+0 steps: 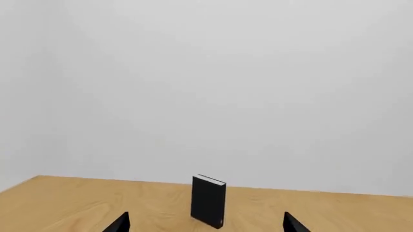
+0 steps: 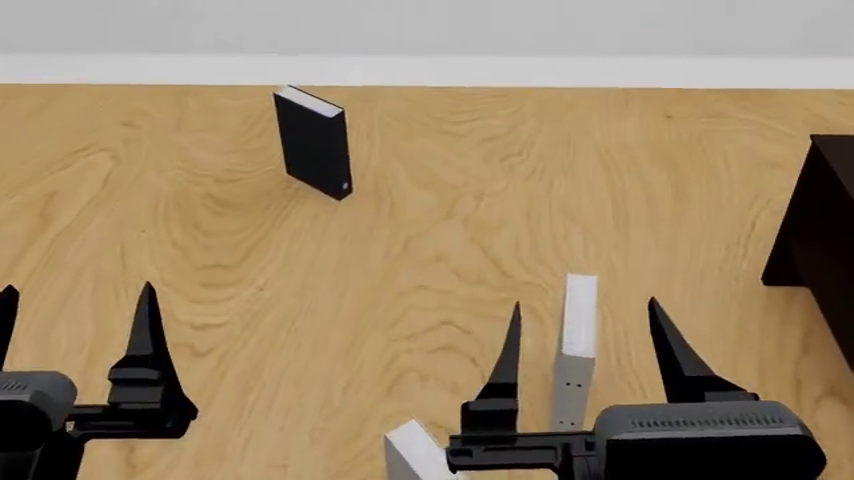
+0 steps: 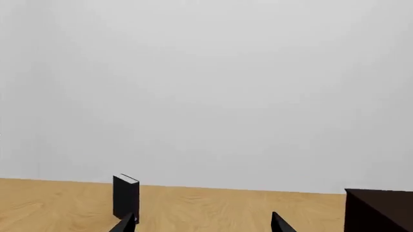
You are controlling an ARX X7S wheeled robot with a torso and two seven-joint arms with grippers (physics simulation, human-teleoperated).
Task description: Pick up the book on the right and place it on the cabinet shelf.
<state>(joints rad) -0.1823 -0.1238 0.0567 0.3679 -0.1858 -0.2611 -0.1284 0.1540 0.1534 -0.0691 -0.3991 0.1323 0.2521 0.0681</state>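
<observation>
Looking through my left wrist camera, I see my left gripper (image 1: 206, 223) spread wide, its tips framing the black book (image 1: 208, 201) standing on the wooden table (image 1: 77, 203). From my head camera, the slim grey book (image 2: 575, 355) stands upright between the parted fingers of my right gripper (image 2: 585, 340), untouched; the dark cabinet (image 2: 817, 230) sits beyond it at the table's edge. My right wrist camera shows the black book and cabinet ahead.
</observation>
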